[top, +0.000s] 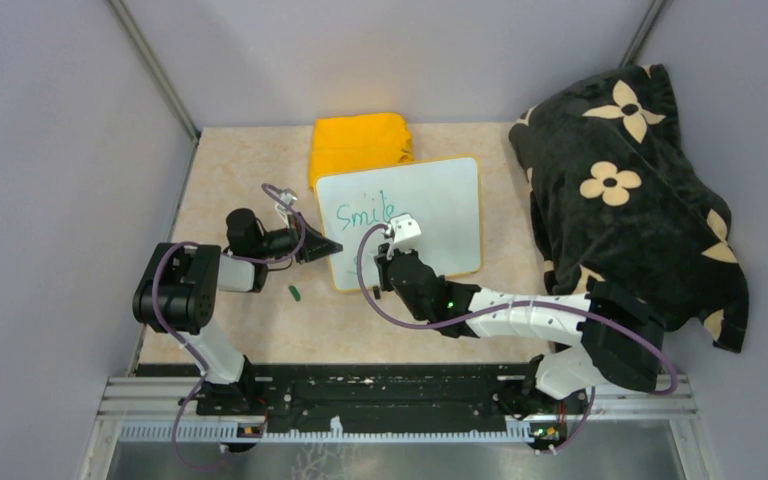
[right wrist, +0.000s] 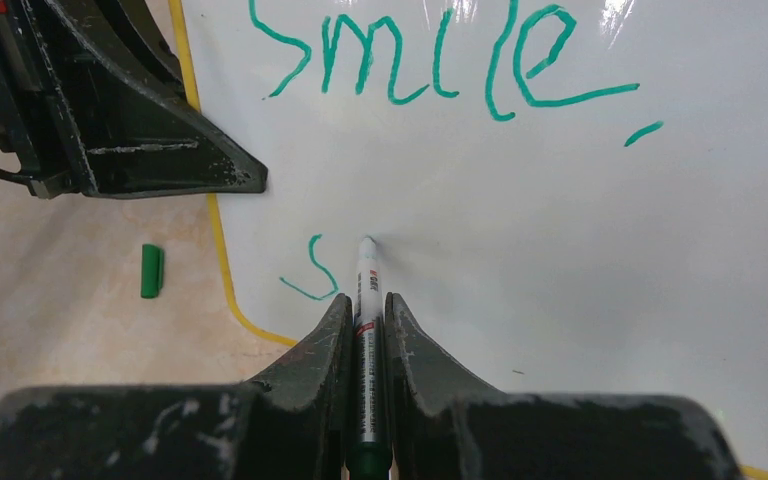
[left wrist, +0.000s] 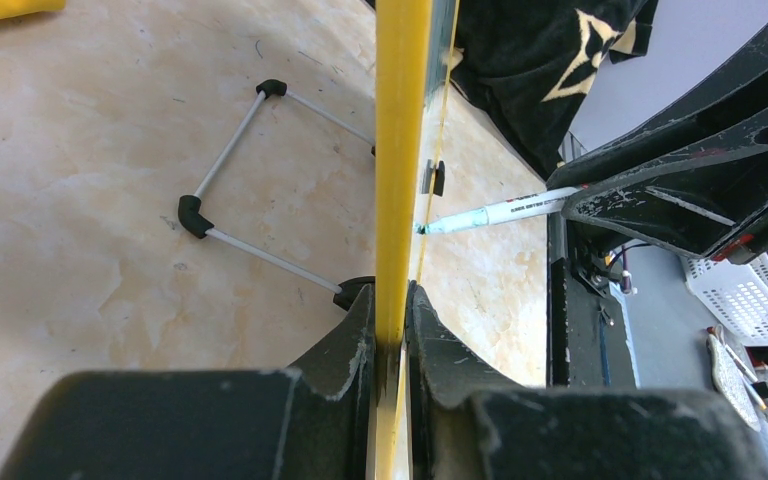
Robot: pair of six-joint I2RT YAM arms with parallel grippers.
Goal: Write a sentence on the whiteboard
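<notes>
On the counter [top: 250,170], just in front of a yellow cloth [top: 360,140], is the whiteboard [top: 445,215]. Its yellow left rim is clamped by the left pincer [left wrist: 392,335]. The right pincer [right wrist: 368,325] grips a green marker [right wrist: 367,280], whose tip touches the board below the sentence [right wrist: 430,60], so far "Smile," and one "S".

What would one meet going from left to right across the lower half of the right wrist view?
The green cap → yellow rim of the whiteboard → green letter s → marker.
</notes>
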